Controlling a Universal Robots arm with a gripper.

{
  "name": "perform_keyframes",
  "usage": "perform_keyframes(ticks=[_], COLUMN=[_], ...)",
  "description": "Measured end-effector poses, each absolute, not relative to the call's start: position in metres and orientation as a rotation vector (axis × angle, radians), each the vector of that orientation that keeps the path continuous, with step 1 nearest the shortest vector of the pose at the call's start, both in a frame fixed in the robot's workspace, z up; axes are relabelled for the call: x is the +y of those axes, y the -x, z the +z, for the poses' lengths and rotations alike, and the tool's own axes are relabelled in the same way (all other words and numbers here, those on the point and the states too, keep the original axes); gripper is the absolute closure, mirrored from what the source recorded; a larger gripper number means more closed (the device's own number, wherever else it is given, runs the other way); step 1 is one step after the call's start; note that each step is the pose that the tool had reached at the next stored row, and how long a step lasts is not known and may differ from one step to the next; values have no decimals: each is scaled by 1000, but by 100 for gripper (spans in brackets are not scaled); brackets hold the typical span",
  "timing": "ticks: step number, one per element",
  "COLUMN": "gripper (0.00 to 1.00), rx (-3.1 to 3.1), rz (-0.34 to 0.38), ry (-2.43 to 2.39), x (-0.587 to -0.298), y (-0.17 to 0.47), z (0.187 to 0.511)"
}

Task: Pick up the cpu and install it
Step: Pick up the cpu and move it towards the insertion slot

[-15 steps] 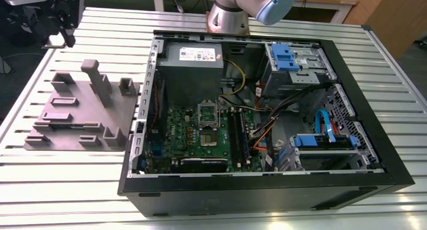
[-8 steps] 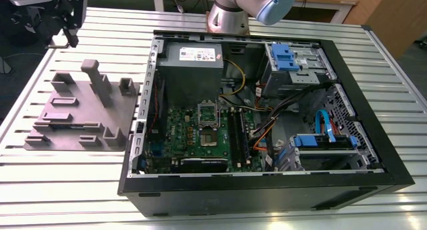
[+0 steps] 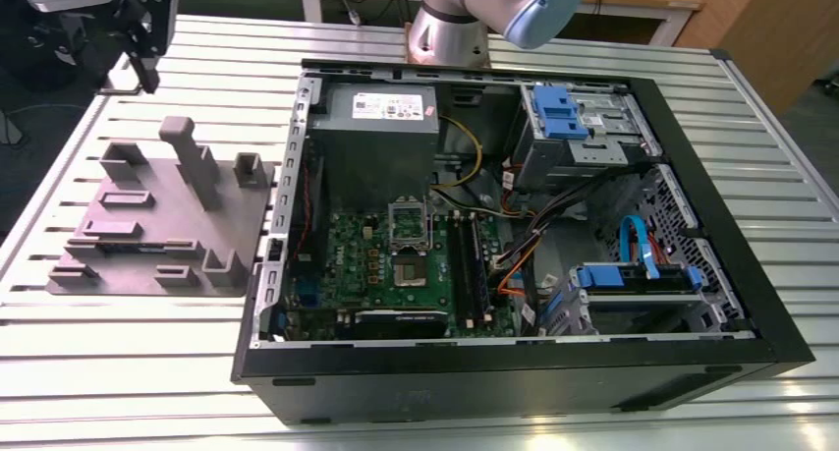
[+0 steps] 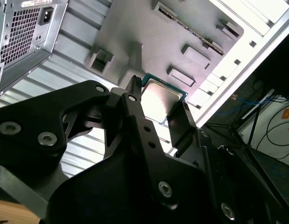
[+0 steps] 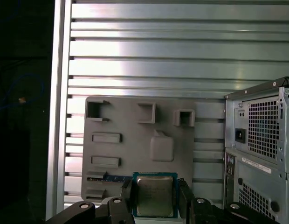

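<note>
Silvery metal with a green rim, the cpu point(image 5: 154, 196) is hanging in the air over the grey moulded plate point(image 5: 135, 140). The gripper point(image 5: 156, 198) is pinching it by opposite edges between two black fingers point(image 5: 183, 196) set narrowly apart, though how firmly the pads are seating is hard to tell. The hold is taking only thin edges, so the chip could be tilting or slipping out, and a tilted chip could be harming the silver-framed socket point(image 3: 409, 237) in the open computer case point(image 3: 734, 304) beside the plate, where the case wall, the grey power supply box point(image 3: 373, 127) and loose cables point(image 3: 525, 237) are crowding the way in.
</note>
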State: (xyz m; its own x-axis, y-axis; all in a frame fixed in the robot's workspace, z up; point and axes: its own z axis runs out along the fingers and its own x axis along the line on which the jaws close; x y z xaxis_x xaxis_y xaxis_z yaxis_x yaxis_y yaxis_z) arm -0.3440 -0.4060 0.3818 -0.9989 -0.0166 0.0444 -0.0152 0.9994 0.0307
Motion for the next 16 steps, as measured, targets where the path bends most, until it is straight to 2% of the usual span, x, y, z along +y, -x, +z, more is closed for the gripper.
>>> perform_keyframes(ticks=[16], gripper=[53], rx=[-3097], rz=[-47], ry=[-25], x=[-406], y=[330], z=[382])
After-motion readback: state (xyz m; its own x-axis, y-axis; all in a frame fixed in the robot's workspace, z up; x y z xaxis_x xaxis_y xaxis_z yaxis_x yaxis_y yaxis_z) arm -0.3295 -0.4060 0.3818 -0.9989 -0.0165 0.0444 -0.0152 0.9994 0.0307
